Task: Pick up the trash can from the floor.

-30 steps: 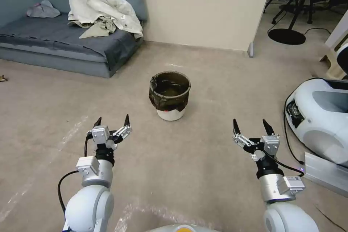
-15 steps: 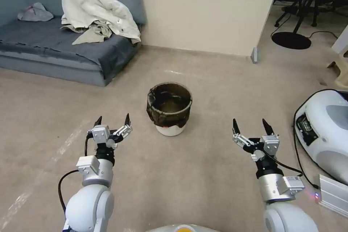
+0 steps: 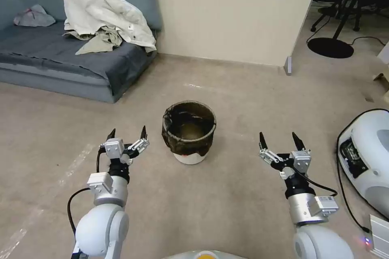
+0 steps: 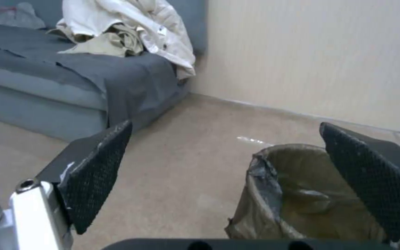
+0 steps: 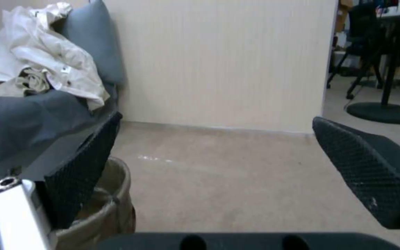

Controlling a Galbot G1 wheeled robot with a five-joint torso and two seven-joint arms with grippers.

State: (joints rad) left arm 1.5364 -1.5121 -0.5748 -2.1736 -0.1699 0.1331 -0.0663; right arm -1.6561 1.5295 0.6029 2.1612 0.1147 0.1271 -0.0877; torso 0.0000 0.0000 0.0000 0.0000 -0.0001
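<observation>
The trash can (image 3: 189, 132) is standing upright on the floor (image 3: 227, 194), its dark bag folded over the rim and its white base showing below, with a small red mark at the foot. It is sitting ahead of me, between my two arms and slightly beyond their tips. My left gripper (image 3: 127, 133) is hovering at the can's 9 o'clock, just beside it and not touching, fingers spread wide. My right gripper (image 3: 279, 140) is hovering at the can's 3 o'clock, farther off, fingers likewise spread and holding nothing. At the can's 10 o'clock a grey sofa (image 3: 60, 54) is carrying a crumpled pale jacket (image 3: 101, 8). At 12 o'clock a cream wall (image 3: 235, 12) is rising. At 3 o'clock, well apart, a white robot base (image 3: 370, 153) is resting.
</observation>
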